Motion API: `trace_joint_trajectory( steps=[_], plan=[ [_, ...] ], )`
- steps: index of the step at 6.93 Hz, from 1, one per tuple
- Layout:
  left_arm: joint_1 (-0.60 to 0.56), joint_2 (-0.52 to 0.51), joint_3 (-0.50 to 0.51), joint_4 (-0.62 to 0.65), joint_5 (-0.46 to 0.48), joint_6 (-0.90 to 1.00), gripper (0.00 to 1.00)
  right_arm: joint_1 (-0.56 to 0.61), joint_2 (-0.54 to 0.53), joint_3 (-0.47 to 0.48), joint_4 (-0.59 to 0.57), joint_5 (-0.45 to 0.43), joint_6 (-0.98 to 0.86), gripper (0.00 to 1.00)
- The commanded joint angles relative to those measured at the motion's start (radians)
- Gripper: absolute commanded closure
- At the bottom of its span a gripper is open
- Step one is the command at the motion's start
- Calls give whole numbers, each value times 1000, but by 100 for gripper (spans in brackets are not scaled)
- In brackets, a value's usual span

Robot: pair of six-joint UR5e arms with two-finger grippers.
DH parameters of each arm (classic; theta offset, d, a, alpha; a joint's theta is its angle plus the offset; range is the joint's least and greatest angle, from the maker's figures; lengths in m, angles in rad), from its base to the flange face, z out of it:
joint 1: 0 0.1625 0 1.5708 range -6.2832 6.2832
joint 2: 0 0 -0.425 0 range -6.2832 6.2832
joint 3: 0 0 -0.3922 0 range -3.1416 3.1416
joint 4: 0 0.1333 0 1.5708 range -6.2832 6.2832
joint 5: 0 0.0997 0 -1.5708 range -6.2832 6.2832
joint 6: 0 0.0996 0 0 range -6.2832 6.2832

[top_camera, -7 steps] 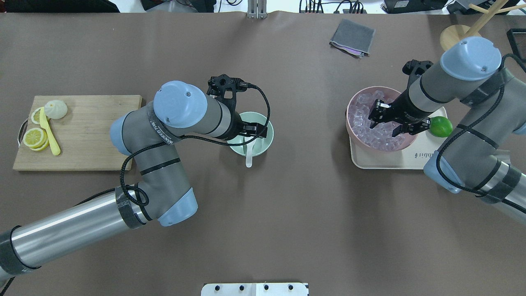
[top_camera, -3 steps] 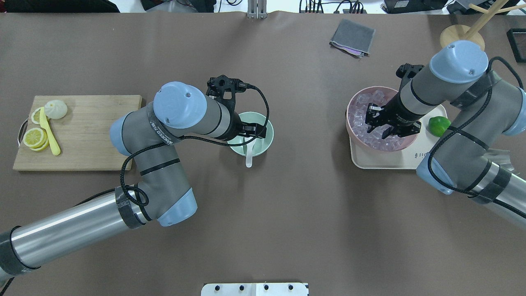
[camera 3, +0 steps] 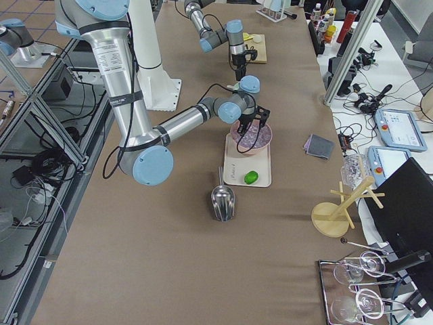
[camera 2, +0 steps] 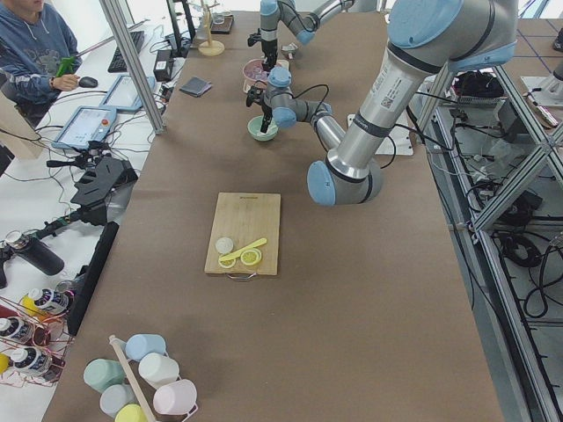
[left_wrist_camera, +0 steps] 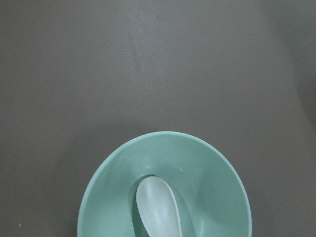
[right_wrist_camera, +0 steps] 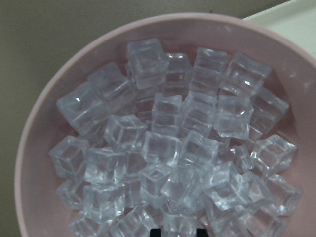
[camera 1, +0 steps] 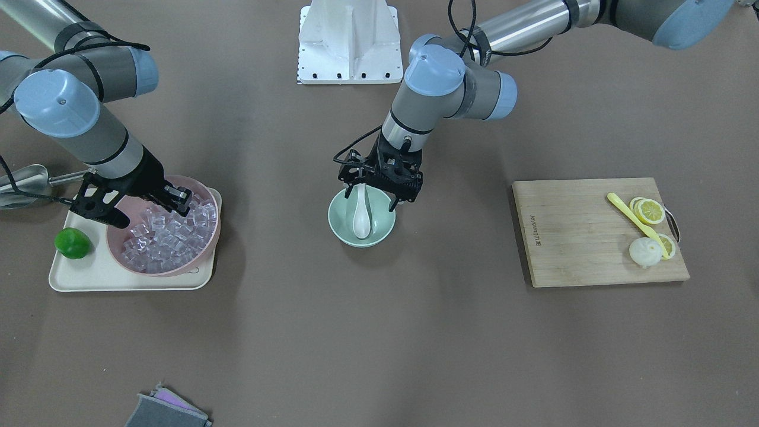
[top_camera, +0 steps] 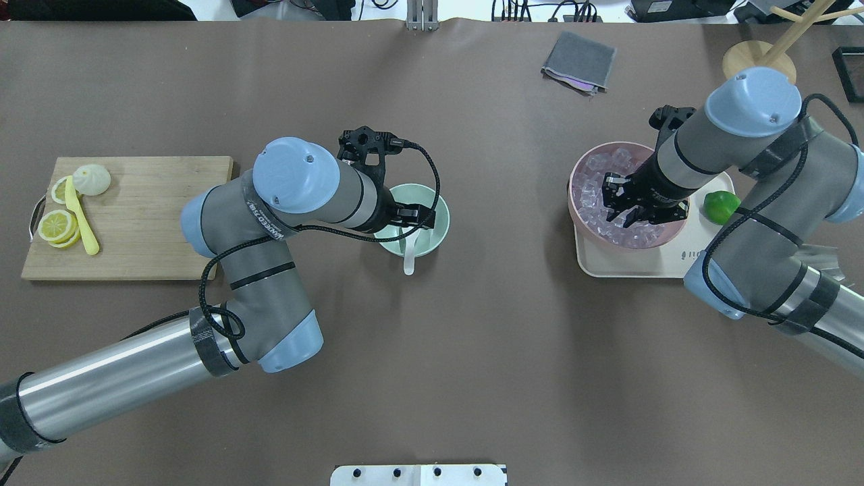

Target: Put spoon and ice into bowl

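The white spoon (camera 1: 362, 219) lies in the mint-green bowl (camera 1: 379, 232), scoop down, with its handle (top_camera: 408, 262) over the rim nearest the robot. My left gripper (camera 1: 369, 198) hovers over the bowl, open, with the handle between its fingers. The left wrist view shows the spoon (left_wrist_camera: 158, 207) in the bowl (left_wrist_camera: 212, 173) and no fingertips. My right gripper (top_camera: 631, 216) is down in the pink bowl (top_camera: 579, 169) full of ice cubes (right_wrist_camera: 163, 148). In the right wrist view its fingertips (right_wrist_camera: 156, 232) stand close on either side of one cube.
The pink bowl stands on a cream tray (top_camera: 607, 266) beside a green lime (top_camera: 721, 206). A metal scoop (camera 1: 24, 184) lies by the tray. A cutting board (top_camera: 148, 223) holds lemon slices and a yellow utensil (top_camera: 81, 216). A grey cloth (top_camera: 579, 61) lies at the far edge.
My right gripper moved down a little in the pink bowl, and its fingers drew together among the ice. My left gripper stayed over the mint-green bowl, barely shifting.
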Motion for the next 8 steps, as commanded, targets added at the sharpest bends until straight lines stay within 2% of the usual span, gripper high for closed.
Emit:
trace_joint_trajectory(
  steps=[1,2,3,4,5,6,7,8],
  plan=[
    [-29,13,-26,2,-9,9,3,53,39,50,-11,56,0,100],
    [-57,78,-75,2,-26,43,3,61,94,55,-14,64,16,100],
    [-126,178,-151,5,-88,155,3,49,152,46,-14,58,55,100],
    [-226,295,-210,3,-206,241,3,-18,224,34,-11,6,173,100],
    [-310,397,-251,2,-289,362,3,-113,273,26,-4,-104,263,100],
    [-380,478,-267,-3,-337,477,3,-205,356,-29,1,-229,325,100],
    [-431,525,-281,-6,-377,520,3,-260,438,-131,37,-325,347,100],
    [-436,572,-320,-9,-388,520,3,-284,451,-222,164,-347,387,100]
  ],
)
